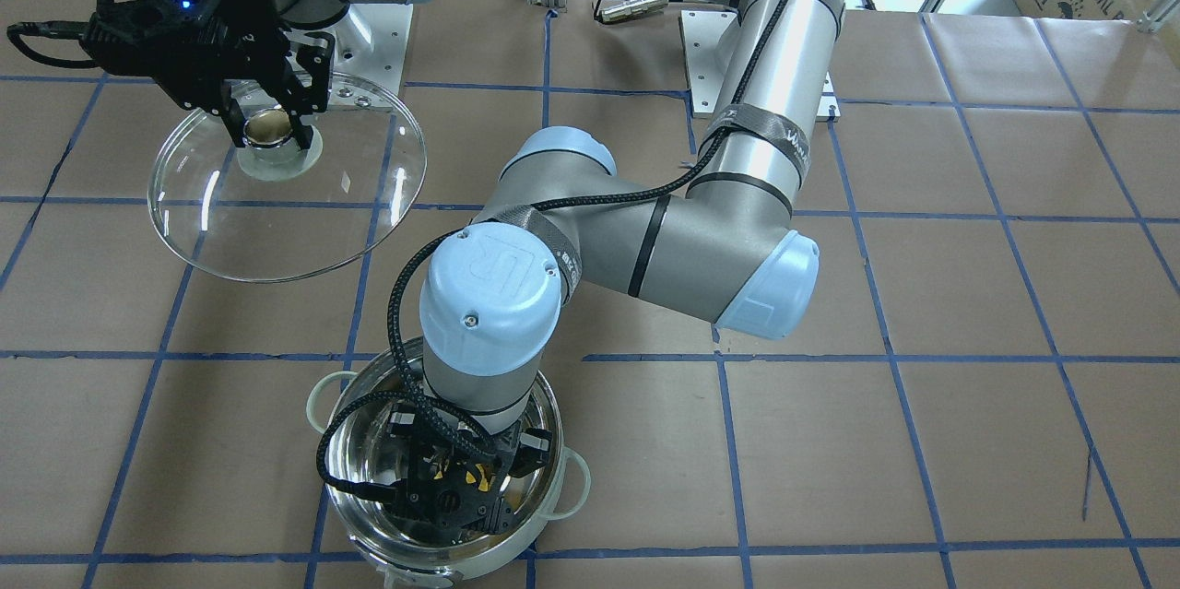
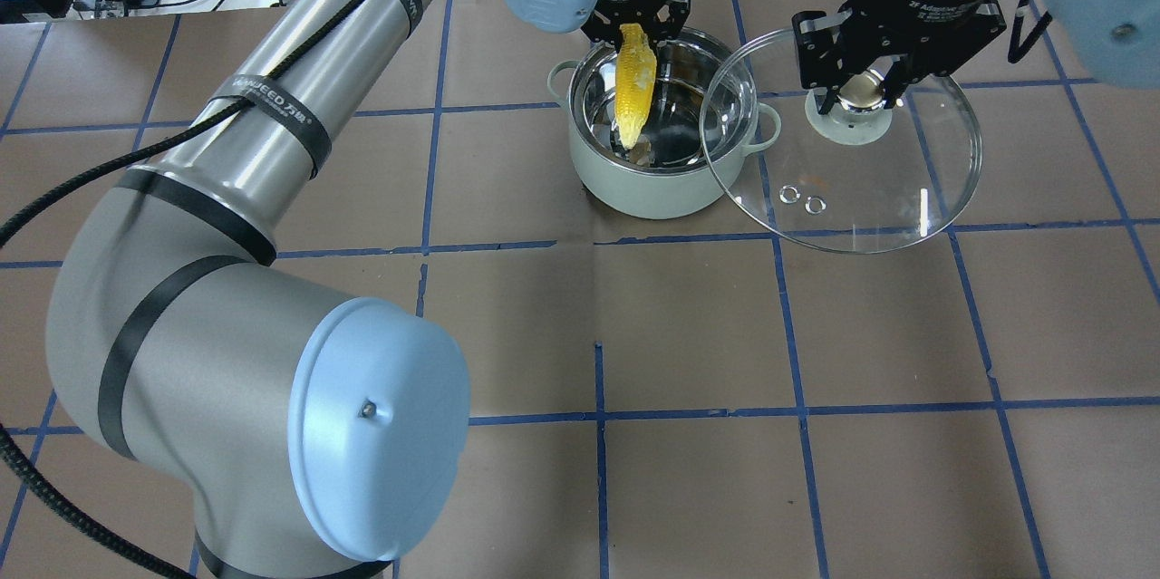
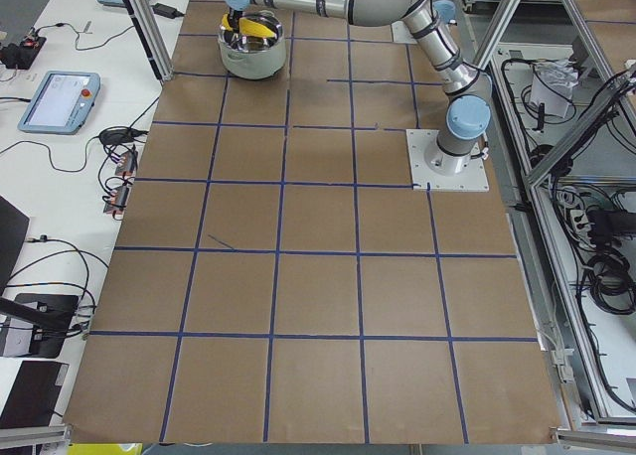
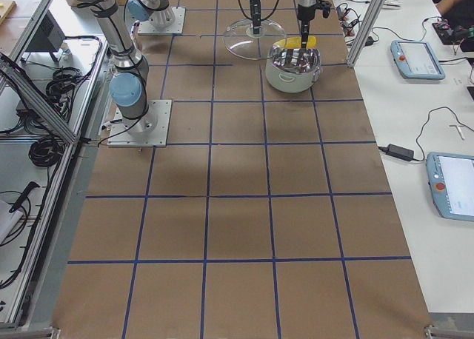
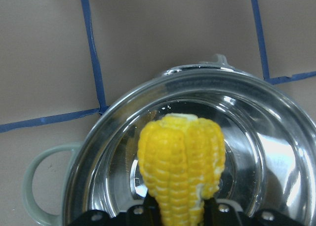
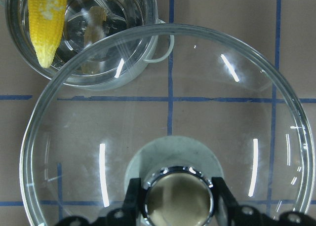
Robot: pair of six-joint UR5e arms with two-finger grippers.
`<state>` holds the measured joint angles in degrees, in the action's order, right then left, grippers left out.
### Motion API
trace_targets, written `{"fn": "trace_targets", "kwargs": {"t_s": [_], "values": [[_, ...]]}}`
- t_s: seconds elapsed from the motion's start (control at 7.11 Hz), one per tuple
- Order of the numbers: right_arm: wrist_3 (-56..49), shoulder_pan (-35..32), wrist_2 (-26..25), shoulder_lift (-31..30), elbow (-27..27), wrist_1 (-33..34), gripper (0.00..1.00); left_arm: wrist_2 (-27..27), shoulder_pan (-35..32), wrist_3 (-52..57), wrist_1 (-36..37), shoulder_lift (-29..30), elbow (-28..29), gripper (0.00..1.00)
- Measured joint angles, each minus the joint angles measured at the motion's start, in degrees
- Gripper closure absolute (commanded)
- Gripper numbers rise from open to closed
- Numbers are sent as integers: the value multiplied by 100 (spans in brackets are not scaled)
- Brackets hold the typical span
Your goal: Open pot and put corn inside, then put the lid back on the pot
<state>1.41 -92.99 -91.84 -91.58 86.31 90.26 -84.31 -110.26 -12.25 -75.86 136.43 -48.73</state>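
My left tool point(image 2: 634, 33) clamps the corn point(image 2: 634, 90), which hangs nearly level over the open pot point(image 2: 652, 194). The right tool point(image 2: 861, 94) grips the lid point(image 2: 870, 198) aloft alongside. Released this level, the corn could lie down inside the pot.

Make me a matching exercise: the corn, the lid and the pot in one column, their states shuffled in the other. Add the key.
1. corn
2. lid
3. pot

A. gripped at its knob by the right gripper, off the pot
B. standing uncovered on the table
C. clamped in the left gripper, hanging over the open pot

Pairs: 1-C, 2-A, 3-B
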Motion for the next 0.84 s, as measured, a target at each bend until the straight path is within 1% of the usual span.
{"fn": "trace_targets", "kwargs": {"t_s": [0.28, 0.56, 0.7, 0.84], "values": [[0, -3, 3, 0, 0, 0, 76, 2, 57, 34, -29, -159, -41, 0], [0, -7, 0, 0, 0, 2, 76, 2, 212, 97, -167, -582, -329, 0], [8, -24, -7, 0, -6, 14, 76, -5, 329, 193, -311, -885, -626, 0], [32, -45, -14, 19, -18, 86, 76, -9, 549, 405, -419, -1308, -1065, 0]]}}
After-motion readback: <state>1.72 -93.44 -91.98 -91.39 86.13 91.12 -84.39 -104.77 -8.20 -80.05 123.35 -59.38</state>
